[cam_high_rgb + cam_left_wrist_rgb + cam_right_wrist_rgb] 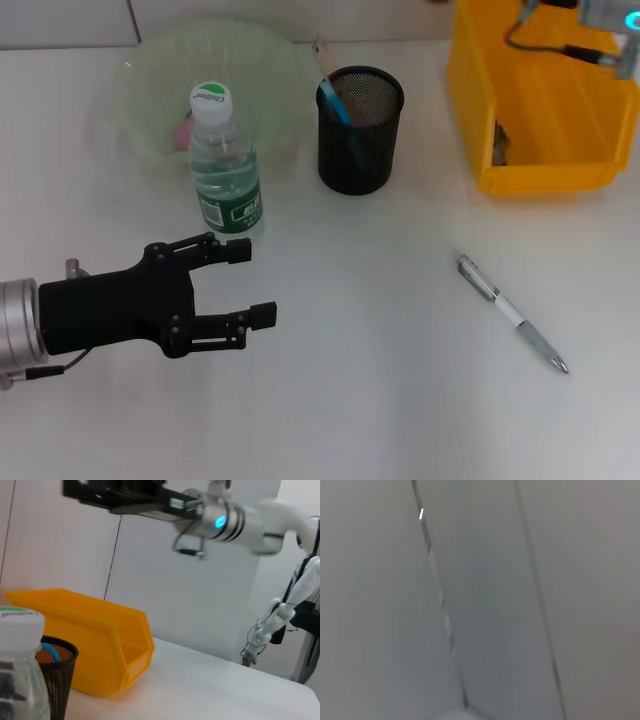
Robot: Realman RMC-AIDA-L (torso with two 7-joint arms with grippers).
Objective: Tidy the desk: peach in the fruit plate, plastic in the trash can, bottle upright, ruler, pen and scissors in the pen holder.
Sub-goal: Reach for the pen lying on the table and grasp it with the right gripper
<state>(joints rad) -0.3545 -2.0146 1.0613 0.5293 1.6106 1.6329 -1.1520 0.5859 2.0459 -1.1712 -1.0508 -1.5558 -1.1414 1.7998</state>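
A: Where are we in the job?

B: Most of it looks done, as we judge it. The bottle stands upright on the surface, just in front of the plate, and something pink shows in the plate behind it, likely the peach. The holder at twelve o'clock already has a blue-handled item and what looks like the ruler sticking out of it. The yellow bin sits at two o'clock.

A: So what remains?

B: The pen. It lies flat on the surface at about four o'clock, well apart from the holder, with its tip pointing toward five o'clock.

A: And our arms?

B: Our left end effector hovers at eight o'clock, just below the bottle, with its fingers spread and nothing between them. Our right end effector is up over the bin at two o'clock; we cannot tell whether its fingers are spread or pressed together.

A: Which arm takes the pen?

B: We judge the right one, since the pen lies on its side. It calls for coming down from the bin to four o'clock, turning the fingers across the barrel, pinching near the middle, then lifting and tipping the pen upright over the holder's mouth. The barrel is thin and lies flat, so the fingers need to reach almost to the surface.
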